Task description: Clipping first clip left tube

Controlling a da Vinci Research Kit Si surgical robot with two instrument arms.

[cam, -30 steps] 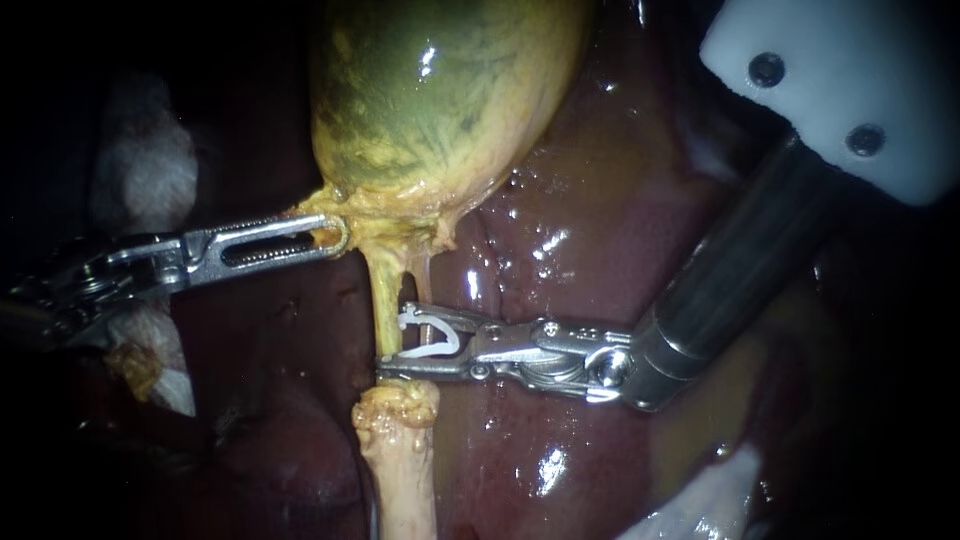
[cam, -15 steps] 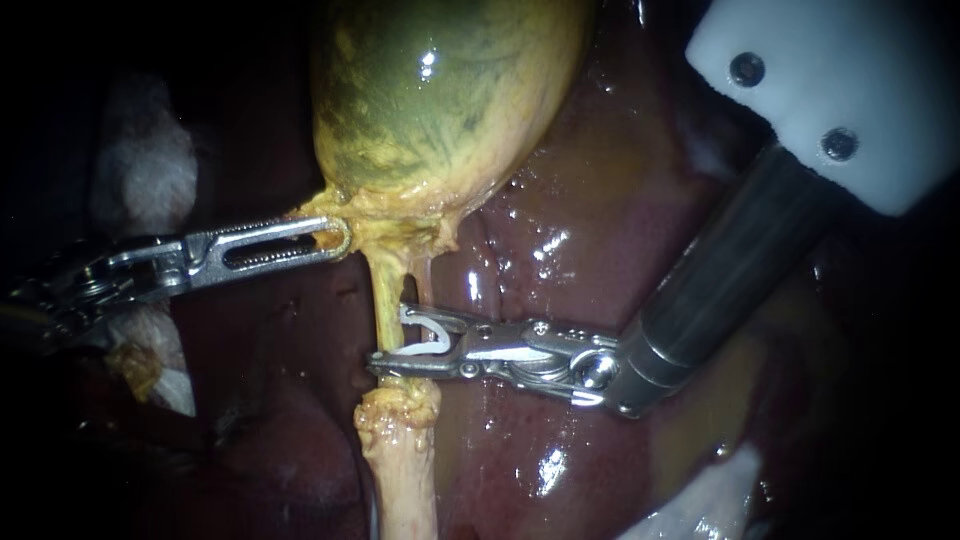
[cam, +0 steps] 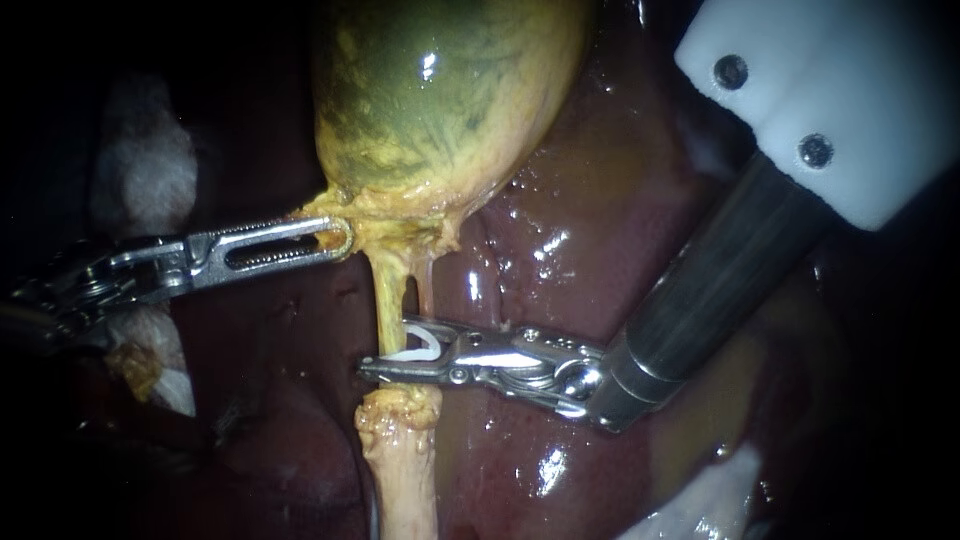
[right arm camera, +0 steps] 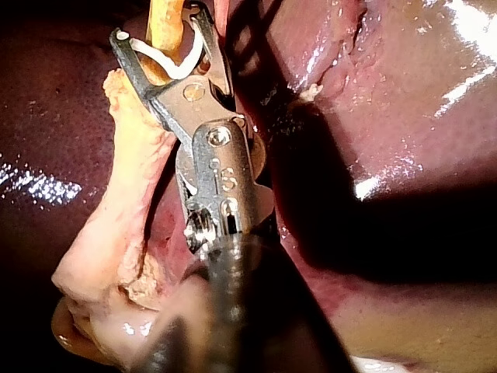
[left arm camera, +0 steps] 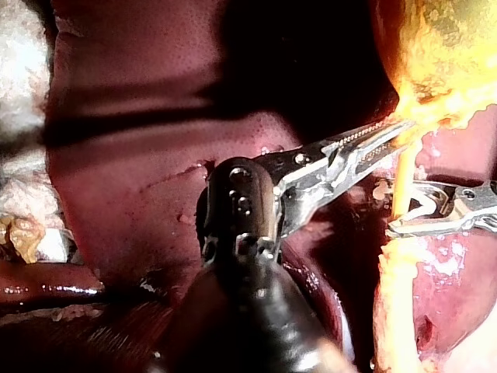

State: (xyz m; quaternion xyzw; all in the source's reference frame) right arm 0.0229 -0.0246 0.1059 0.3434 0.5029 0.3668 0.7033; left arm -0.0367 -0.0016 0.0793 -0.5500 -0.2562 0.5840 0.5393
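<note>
The right instrument (cam: 385, 348) comes in from 3 o'clock. Its jaws are still open, holding an open white clip (cam: 422, 345) around the left tube (cam: 386, 290), just below the gallbladder (cam: 440, 90). A small gap shows between the jaws. The lower jaw's tip juts past the tube's 9 o'clock edge, over bare liver (cam: 590, 190). The upper jaw's tip sits in the narrow slit between this tube and the thinner right tube (cam: 427, 285).

At 6 o'clock, the lower jaw lies just above the ragged top edge of a pale stalk of tissue (cam: 400, 460), with almost no room between them.

The left instrument (cam: 338, 237) enters from 9 o'clock and grasps the gallbladder at its yellow neck, both jaws closed on it, above the clip and apart from it. Open liver surface lies at 9 o'clock of the left tube, under the left instrument. Gauze (cam: 145, 165) sits at the far 9 o'clock edge.
</note>
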